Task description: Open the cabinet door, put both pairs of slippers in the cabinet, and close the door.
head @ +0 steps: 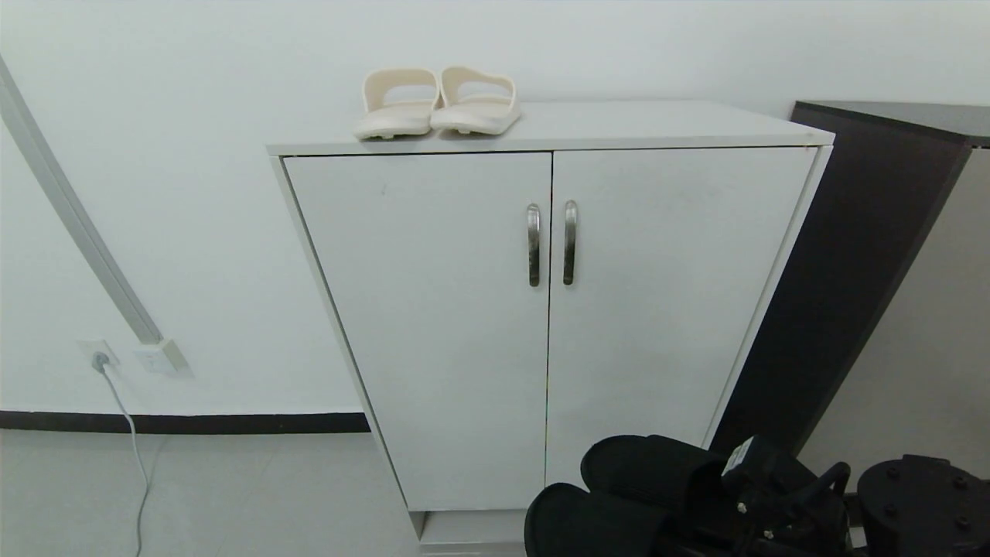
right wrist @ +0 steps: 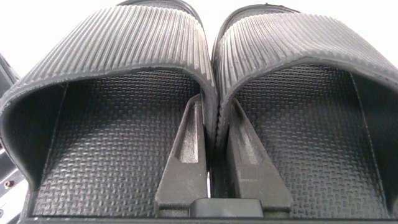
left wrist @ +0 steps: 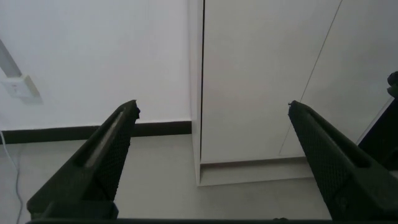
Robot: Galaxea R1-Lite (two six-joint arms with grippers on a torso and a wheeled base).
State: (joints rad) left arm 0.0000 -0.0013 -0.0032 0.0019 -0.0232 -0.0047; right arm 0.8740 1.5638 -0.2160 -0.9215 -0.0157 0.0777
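A white two-door cabinet (head: 541, 325) stands against the wall, both doors shut, with two metal handles (head: 551, 244) side by side at the middle. A cream pair of slippers (head: 437, 104) rests on its top, toward the left. A black pair of slippers (head: 619, 495) hangs low in front of the right door, held by my right gripper (right wrist: 214, 134), whose fingers (right wrist: 186, 155) pinch the two inner side walls together. My left gripper (left wrist: 211, 109) is open and holds nothing, low near the cabinet's bottom left corner (left wrist: 200, 168).
A dark cabinet (head: 866, 271) stands close on the right. On the left wall are a socket with a grey cable (head: 128, 441) and a slanted conduit (head: 69, 209). Bare grey floor lies to the left of the white cabinet.
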